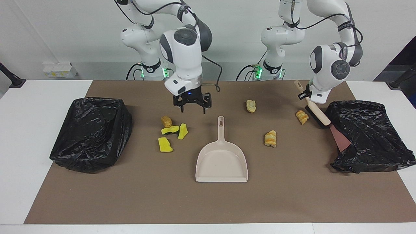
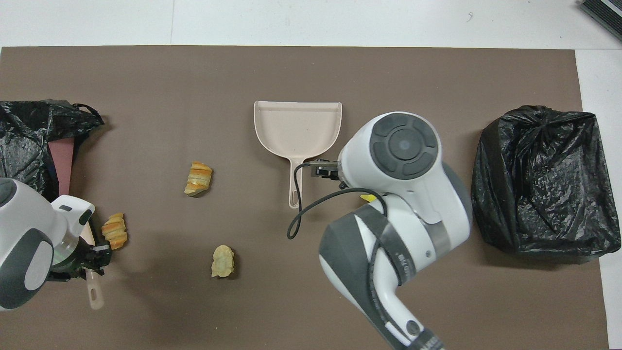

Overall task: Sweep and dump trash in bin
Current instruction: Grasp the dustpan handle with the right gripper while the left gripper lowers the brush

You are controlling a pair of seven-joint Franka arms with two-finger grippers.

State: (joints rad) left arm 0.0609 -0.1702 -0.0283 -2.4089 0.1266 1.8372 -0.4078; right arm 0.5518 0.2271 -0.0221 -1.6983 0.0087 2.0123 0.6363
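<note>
Beige dustpan (image 1: 221, 162) handle points toward robots; left hand (image 1: 309, 96) clamps brush (image 1: 317, 112); right hand (image 1: 192, 108) spread.

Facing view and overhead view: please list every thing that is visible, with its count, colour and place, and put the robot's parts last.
Dustpan: one, beige, mid-mat, empty, handle toward the robots.
Sponge chunks: three, yellow with green, beside the dustpan toward the right arm's end.
Bread-like lumps: four, tan-orange; one by the sponge chunks, three toward the left arm's end.
Brush: one, beige handle, dark bristles, held beside a lump.
Bins: two, black-bagged, one at each end of the mat.
Mat: one, brown, on the white table.
Left gripper: shut on the brush.
Right gripper: open, over the mat by the dustpan's handle.
</note>
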